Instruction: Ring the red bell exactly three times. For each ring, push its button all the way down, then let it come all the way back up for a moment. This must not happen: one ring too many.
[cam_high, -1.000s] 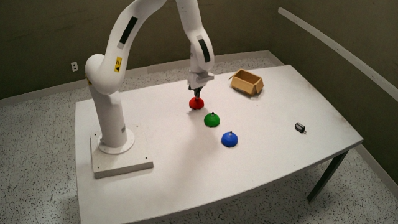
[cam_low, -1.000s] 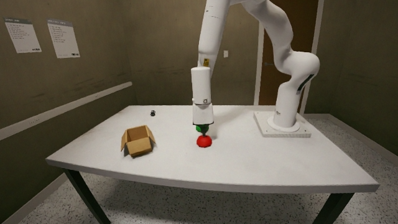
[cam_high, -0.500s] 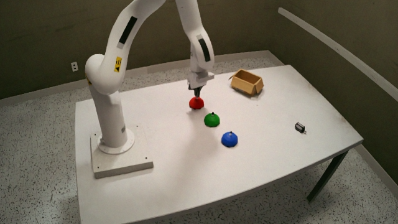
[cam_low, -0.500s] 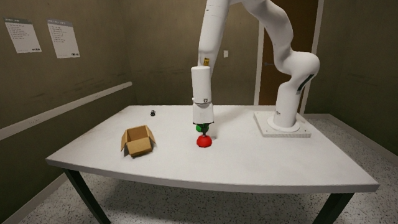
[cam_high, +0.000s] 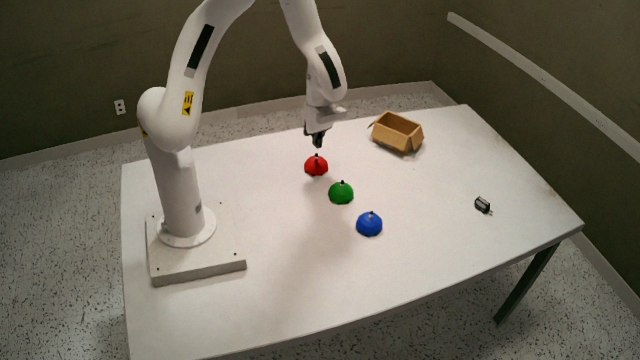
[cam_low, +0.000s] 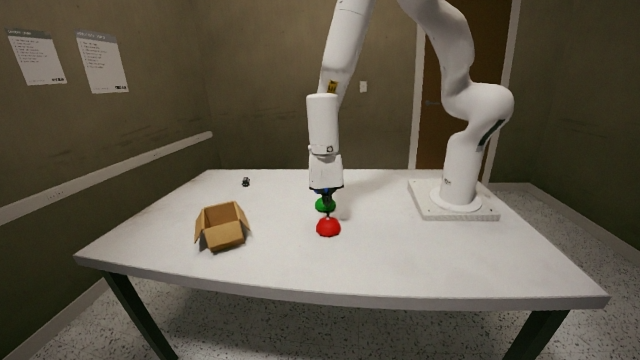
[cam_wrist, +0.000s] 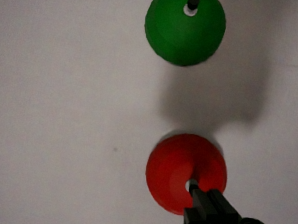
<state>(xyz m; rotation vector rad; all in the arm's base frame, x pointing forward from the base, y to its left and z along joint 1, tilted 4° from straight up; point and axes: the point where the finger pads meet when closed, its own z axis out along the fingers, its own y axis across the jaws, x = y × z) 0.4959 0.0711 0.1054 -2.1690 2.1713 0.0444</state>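
The red bell (cam_high: 316, 165) sits on the white table, also in the exterior view (cam_low: 328, 227) and the wrist view (cam_wrist: 186, 173). Its small button (cam_wrist: 190, 185) shows at the top of the dome, standing up. My gripper (cam_high: 318, 141) is shut and empty, pointing straight down a short way above the button; in the exterior view (cam_low: 327, 204) a small gap shows between the fingertips and the button. In the wrist view the shut fingertips (cam_wrist: 200, 196) lie just beside the button.
A green bell (cam_high: 341, 192) and a blue bell (cam_high: 369, 223) stand in a row in front of the red one. An open cardboard box (cam_high: 397, 131) lies to the right. A small dark object (cam_high: 482, 204) rests near the table's right edge. The arm's base (cam_high: 186, 235) is at the left.
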